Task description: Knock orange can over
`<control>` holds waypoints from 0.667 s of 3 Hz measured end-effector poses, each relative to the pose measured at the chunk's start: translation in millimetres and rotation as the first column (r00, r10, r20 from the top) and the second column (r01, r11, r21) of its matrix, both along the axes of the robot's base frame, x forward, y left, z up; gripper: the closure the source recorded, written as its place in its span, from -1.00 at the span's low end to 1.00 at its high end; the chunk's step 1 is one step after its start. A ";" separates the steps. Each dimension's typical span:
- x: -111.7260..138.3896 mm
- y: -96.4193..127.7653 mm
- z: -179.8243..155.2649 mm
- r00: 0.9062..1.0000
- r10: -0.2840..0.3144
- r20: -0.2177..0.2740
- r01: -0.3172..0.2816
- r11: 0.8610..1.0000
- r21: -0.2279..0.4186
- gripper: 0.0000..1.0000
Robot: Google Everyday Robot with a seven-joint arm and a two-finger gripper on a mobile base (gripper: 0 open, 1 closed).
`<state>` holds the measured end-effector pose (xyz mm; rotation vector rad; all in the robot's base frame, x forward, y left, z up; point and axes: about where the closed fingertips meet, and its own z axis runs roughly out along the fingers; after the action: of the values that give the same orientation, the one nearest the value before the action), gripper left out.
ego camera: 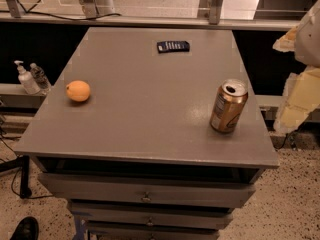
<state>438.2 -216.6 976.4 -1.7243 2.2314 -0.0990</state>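
Three things sit on the gray tabletop (150, 114). The orange can (228, 106) stands upright near its front right corner, silver top and open mouth showing. Well to the can's left lies an orange fruit (78, 91); beyond the can, toward the far edge, a dark blue packet (173, 46). Right of the can, past the table edge, hangs the pale gripper (300, 91), apart from the can; whether it is parted or closed I cannot tell. Below the can, drawers (146, 194) front the cabinet, over speckled floor (295, 184). Far left of the can, a pump bottle (25, 79) stands on a ledge.
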 end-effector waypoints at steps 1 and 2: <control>0.0 0.0 0.0 1.000 0.000 0.000 0.000 1.000 0.000 -1.00; 4.1 -6.7 -5.0 0.999 -0.035 0.019 0.034 0.998 0.056 -1.00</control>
<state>442.3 -223.3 971.3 -1.6495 2.2286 -0.0611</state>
